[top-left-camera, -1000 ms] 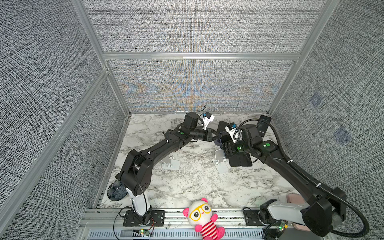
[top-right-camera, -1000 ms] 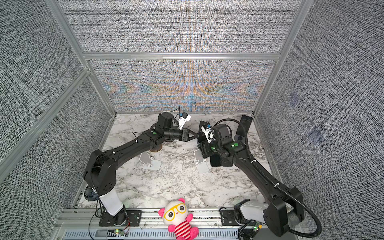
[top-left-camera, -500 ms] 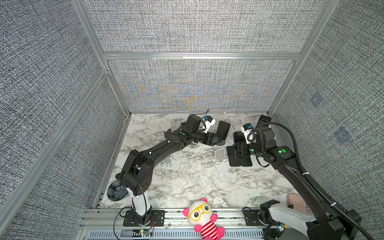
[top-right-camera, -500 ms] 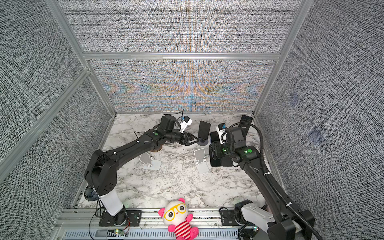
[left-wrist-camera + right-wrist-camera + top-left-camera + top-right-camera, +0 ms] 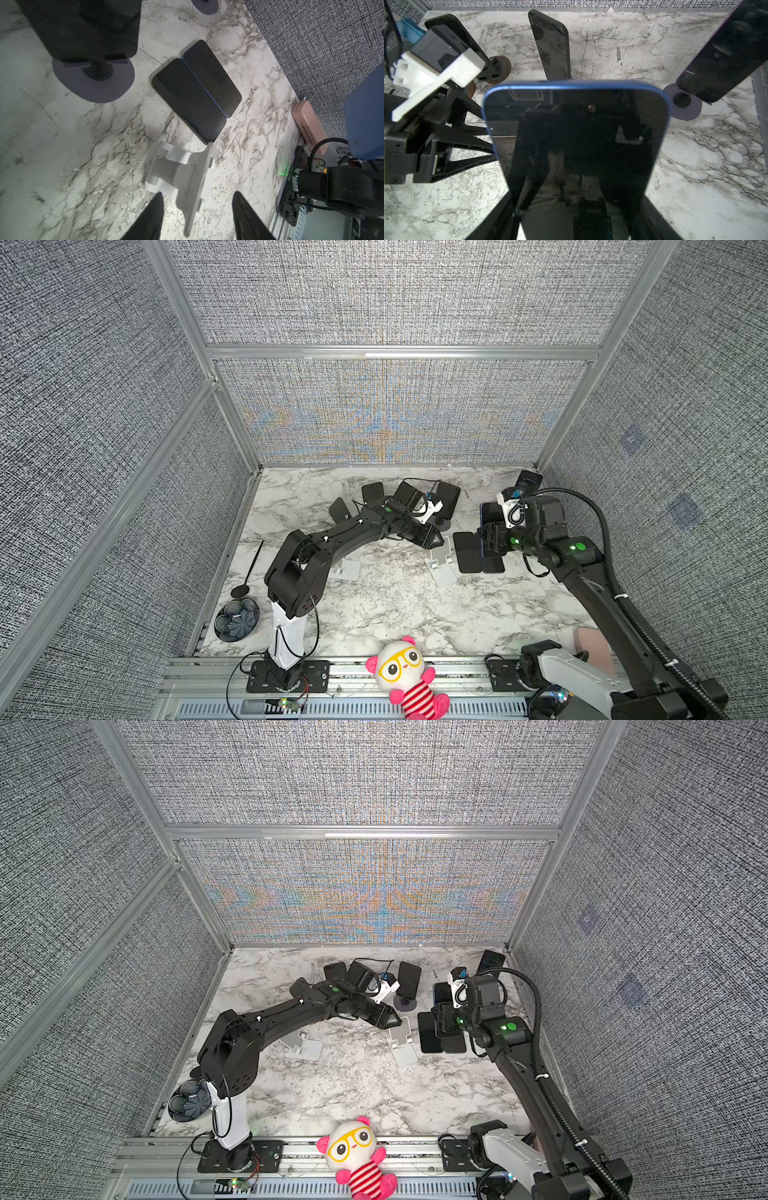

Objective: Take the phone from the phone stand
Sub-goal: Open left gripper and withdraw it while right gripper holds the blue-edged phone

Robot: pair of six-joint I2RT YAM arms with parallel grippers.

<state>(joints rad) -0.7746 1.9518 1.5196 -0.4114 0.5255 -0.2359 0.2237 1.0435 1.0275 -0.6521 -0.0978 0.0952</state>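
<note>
Clamping blue phone [image 5: 575, 145] in right jaws over two flat phones [image 5: 187, 99], could slip and smack them. Hovering left jaws apart, empty, by white stand [image 5: 182, 172]: easy bump.

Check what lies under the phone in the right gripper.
Roughly beneath the held phone in the right gripper, a black phone and a blue-edged phone lie flat side by side on the marble table. In a top view the gripper hides the blue-edged one's far end.
</note>
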